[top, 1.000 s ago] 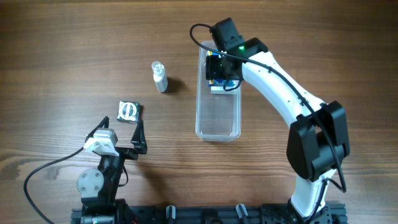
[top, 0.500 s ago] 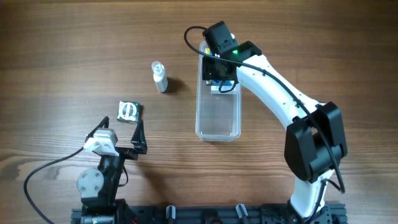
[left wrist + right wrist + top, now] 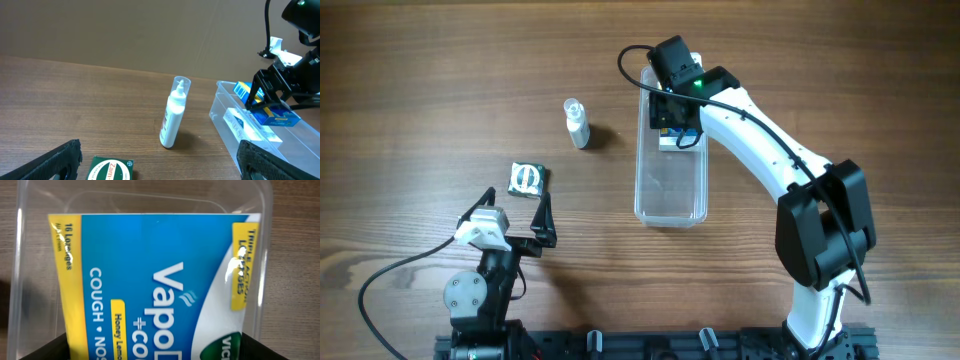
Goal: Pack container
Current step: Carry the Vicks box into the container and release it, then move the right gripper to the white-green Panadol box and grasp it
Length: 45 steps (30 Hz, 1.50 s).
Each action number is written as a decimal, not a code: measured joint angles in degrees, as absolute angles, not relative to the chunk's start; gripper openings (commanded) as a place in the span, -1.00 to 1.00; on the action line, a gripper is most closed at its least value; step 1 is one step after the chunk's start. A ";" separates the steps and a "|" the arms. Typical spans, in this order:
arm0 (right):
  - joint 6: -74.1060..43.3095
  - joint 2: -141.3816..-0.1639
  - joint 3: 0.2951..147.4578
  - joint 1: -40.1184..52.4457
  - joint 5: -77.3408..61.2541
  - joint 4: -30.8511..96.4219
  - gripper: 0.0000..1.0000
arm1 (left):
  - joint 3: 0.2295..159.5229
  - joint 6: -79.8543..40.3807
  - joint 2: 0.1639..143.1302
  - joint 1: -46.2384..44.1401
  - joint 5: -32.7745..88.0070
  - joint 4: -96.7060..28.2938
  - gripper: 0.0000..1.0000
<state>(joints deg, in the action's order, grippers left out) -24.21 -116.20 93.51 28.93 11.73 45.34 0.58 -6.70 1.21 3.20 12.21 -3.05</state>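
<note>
claw on the right arm (image 3: 672, 122) hangs over the far end of the container (image 3: 670, 205). its two fingers stand on both sides of a blue box (image 3: 155, 285), but i cannot tell if they press the box or only stand beside it. in the right wrist view the box takes almost the full width between the long walls of the tub, with only a thin gap at each side. from the left wrist view the blue box (image 3: 267, 109) is tilted and lies over a white box (image 3: 245, 126) inside the tub.

the container is a little right of the table's middle, its long side running away from the arms. its near half shows only bare floor, so the room there is open.

left of it, with a strip of bare wood between, stands a white bottle (image 3: 578, 123). nearer to the arms lies a green box (image 3: 527, 179), just beyond the left claw (image 3: 510, 213), which is spread wide with nothing between its fingers.

i count one container, one blue box, one white box, one bottle, one green box and two arms.
</note>
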 measured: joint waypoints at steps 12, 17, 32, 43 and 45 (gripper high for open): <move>-21.56 -114.30 94.41 28.71 12.08 45.82 0.74 | 0.58 -6.70 1.21 3.20 12.21 -3.05 1.00; -17.17 -101.56 94.85 20.69 12.29 52.29 0.91 | 0.58 -6.70 1.23 3.20 12.21 -3.05 1.00; -45.01 -91.00 81.49 -13.78 0.16 73.80 0.99 | 0.58 -6.70 1.23 3.20 12.21 -3.05 1.00; -75.42 -91.42 64.58 -15.90 1.98 56.21 1.00 | 0.58 -6.70 1.23 3.20 12.21 -3.05 1.00; -77.54 -91.81 64.53 -15.90 2.81 53.93 0.99 | 0.58 -6.70 1.23 3.20 12.21 -3.05 1.00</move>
<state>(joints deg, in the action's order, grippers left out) -77.54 -91.81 64.53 -15.90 2.81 53.93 0.58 -6.70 1.23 3.20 12.21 -3.05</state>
